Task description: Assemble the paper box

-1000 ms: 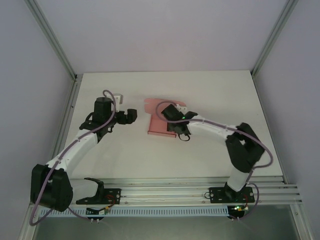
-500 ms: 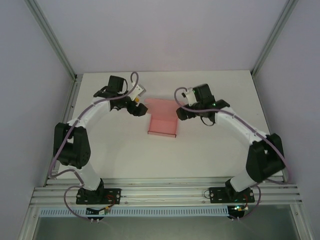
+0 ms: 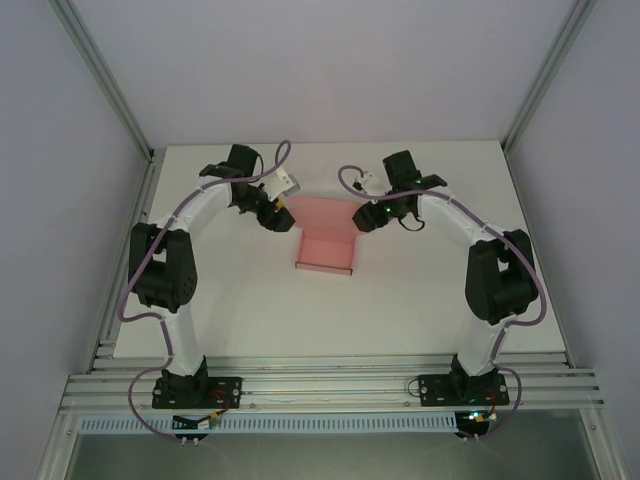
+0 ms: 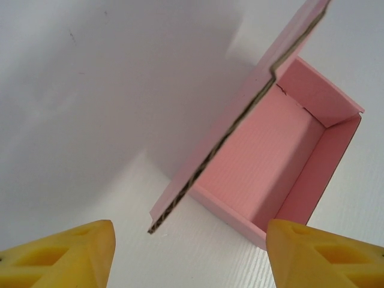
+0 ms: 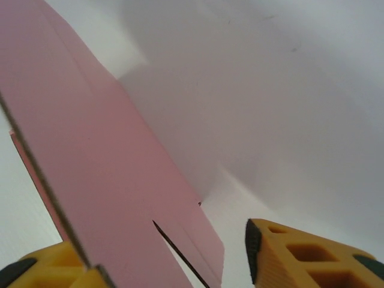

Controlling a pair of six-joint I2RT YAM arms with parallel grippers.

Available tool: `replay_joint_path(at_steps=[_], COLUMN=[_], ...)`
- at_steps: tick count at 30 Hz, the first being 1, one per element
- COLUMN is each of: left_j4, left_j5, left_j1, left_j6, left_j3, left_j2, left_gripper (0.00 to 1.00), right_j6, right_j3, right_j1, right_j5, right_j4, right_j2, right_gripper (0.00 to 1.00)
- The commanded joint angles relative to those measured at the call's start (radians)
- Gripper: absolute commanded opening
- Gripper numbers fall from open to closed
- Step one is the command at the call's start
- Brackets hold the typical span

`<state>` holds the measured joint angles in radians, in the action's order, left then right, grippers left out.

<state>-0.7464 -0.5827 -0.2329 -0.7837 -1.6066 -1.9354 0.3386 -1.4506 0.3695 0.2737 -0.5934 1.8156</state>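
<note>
The paper box [image 3: 325,245] sits near the middle of the white counter [image 3: 420,290], partly formed. Its shallow tray [image 4: 264,162] has its walls up, and the lid flap [image 5: 102,150] is open at the far side, hinged along the tray's back wall. The cut edge in the left wrist view shows fluted card, thin and pale pink.

I judge it very light. It looks fairly stiff across a panel, ready to fold at its creases, and easy to dent or kink if squeezed hard at a free edge. With so little weight on a smooth counter, the tray would likely slide or tip under any sideways push, so one side should steady it while the other folds. The best hold looks like the lid's outer side edges, close to the free end. That keeps clear of the slit [image 5: 180,246] near its corner, where the card could tear.

The left end effector [image 3: 277,213] hangs just beside the lid's left edge. Its yellow fingertips [image 4: 60,252] are wide apart and hold nothing. The right end effector [image 3: 366,216] is at the lid's right edge, also spread. In its wrist view the lid reaches down between the fingertips, but I cannot tell whether either one touches it.
</note>
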Motion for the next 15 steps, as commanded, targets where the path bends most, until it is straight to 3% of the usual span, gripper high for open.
replay_joint_path(at_steps=[1, 5, 8, 11, 15], left_j4=[-0.030, -0.092, -0.191, -0.259, -0.250], left_j5=[-0.024, -0.029, -0.064, -0.071, -0.046], left_j1=[0.012, 0.011, 0.006, -0.006, -0.019], left_j6=[-0.050, -0.071, -0.098, -0.138, -0.137], left_j3=[-0.055, -0.155, -0.243, -0.286, -0.284], left_j2=[-0.028, -0.096, -0.150, -0.179, -0.192], left_gripper=[0.65, 0.63, 0.61, 0.58, 0.47], right_j6=[0.039, 0.073, 0.102, 0.123, 0.151], right_j3=[-0.051, -0.053, -0.056, -0.058, -0.069], right_j1=[0.004, 0.003, 0.004, 0.003, 0.003], right_j5=[0.017, 0.022, 0.036, 0.048, 0.046], right_j4=[-0.060, -0.087, -0.109, -0.121, -0.133], right_j2=[0.014, 0.012, 0.018, 0.025, 0.036], right_gripper=[0.49, 0.48, 0.33, 0.25, 0.17])
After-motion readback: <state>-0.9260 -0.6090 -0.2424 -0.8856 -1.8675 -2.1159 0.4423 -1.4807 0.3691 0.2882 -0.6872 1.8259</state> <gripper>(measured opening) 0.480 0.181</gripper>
